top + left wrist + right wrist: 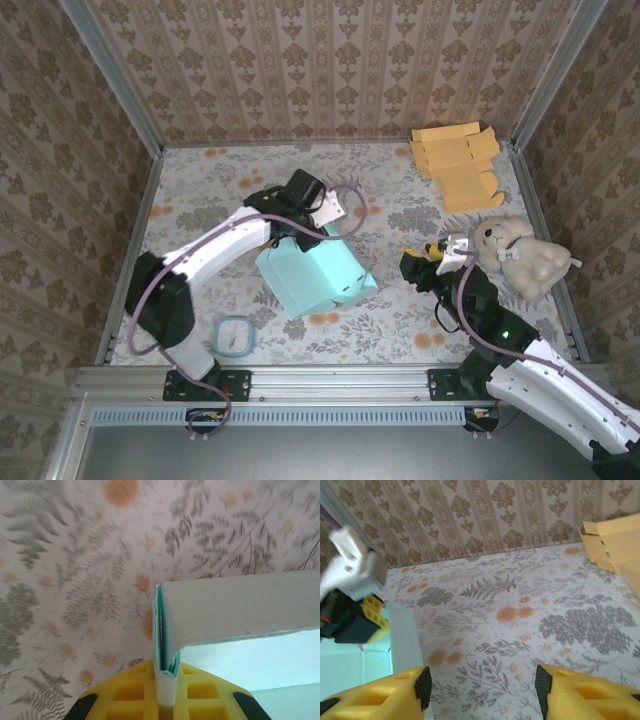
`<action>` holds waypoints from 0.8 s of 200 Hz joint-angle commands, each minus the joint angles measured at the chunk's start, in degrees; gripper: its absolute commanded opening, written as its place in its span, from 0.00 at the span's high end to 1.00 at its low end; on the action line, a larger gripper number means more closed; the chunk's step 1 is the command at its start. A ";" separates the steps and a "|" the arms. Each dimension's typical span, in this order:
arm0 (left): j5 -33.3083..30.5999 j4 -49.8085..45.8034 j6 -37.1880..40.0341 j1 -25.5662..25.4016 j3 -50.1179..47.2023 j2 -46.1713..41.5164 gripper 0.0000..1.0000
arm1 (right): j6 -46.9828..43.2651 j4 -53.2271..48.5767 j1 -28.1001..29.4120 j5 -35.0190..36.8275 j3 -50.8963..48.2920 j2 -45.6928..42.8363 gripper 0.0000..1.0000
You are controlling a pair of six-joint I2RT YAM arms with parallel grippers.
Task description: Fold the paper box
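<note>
where the worktop (400, 200) is seen from above, the teal paper box (315, 275) lies at its centre, partly folded, with one wall raised on its far-left side. the left jaws are closed narrow on the edge of that wall, the doubled card pinched between the yellow pads (200, 695). the right jaws stand apart with nothing between them, near the box's right side. flat yellow cardboard (455, 160) lies at the far right corner. a plush toy (525, 255) sits by the right edge.

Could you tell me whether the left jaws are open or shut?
Shut: their yellow pads pinch a flap of the teal paper box.
</note>
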 commanded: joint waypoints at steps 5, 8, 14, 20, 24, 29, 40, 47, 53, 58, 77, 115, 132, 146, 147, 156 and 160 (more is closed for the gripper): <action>-4.61 -8.12 5.01 -1.70 3.37 7.39 1.00 | 7.39 5.06 -0.20 4.16 -5.19 -2.93 0.41; -5.21 -7.92 5.14 -1.93 3.49 7.99 1.00 | 7.95 5.51 -0.22 4.19 -5.81 -3.03 0.41; -6.47 -7.41 5.37 -2.45 3.72 9.34 1.00 | 8.66 5.94 -0.20 4.15 -6.57 -3.03 0.42; -8.01 -6.79 5.61 -3.00 3.91 10.37 1.00 | 9.44 6.32 -0.20 4.33 -7.28 -2.90 0.42; -8.85 -6.36 5.75 -3.33 4.02 11.12 1.00 | 9.98 6.55 -0.22 4.58 -7.69 -2.82 0.42; -9.67 -5.74 5.97 -3.85 4.18 11.94 1.00 | 10.50 7.21 -0.20 4.71 -8.51 -2.50 0.42; -12.14 -4.41 6.41 -4.71 4.23 13.52 1.00 | 10.83 8.66 -0.20 5.14 -9.74 -1.88 0.42; -13.58 -3.44 6.77 -5.08 4.32 14.47 1.00 | 11.09 9.66 -0.23 5.76 -10.57 -1.27 0.42; -15.20 -2.74 7.18 -5.55 4.44 15.36 1.00 | 11.23 10.46 -0.22 6.19 -11.20 -0.63 0.42; -17.07 -2.03 7.43 -5.99 4.56 16.07 1.00 | 11.43 11.37 -0.22 6.49 -11.81 0.03 0.42; -23.41 -0.52 8.03 -7.03 5.71 18.78 1.00 | 11.44 13.83 -0.20 7.01 -12.93 2.94 0.43; -22.62 -0.61 7.49 -7.19 7.76 20.18 0.97 | 11.02 16.44 -0.25 6.58 -13.28 6.71 0.42; -22.01 -1.63 6.82 -7.18 9.15 20.70 0.92 | 11.08 16.77 -0.21 6.09 -13.22 6.97 0.42; -21.32 -2.01 6.61 -7.14 9.60 20.79 0.88 | 11.04 16.59 -0.20 5.84 -13.22 6.98 0.42; -21.25 -2.03 6.60 -7.17 9.60 20.75 0.87 | 11.01 16.61 -0.24 5.79 -13.18 6.98 0.42; -20.75 -1.97 6.59 -7.10 9.74 20.57 0.84 | 10.99 16.31 -0.20 5.65 -13.12 6.99 0.42; -20.44 -2.02 6.59 -6.95 9.77 20.46 0.81 | 11.05 16.20 -0.20 5.64 -13.13 6.97 0.42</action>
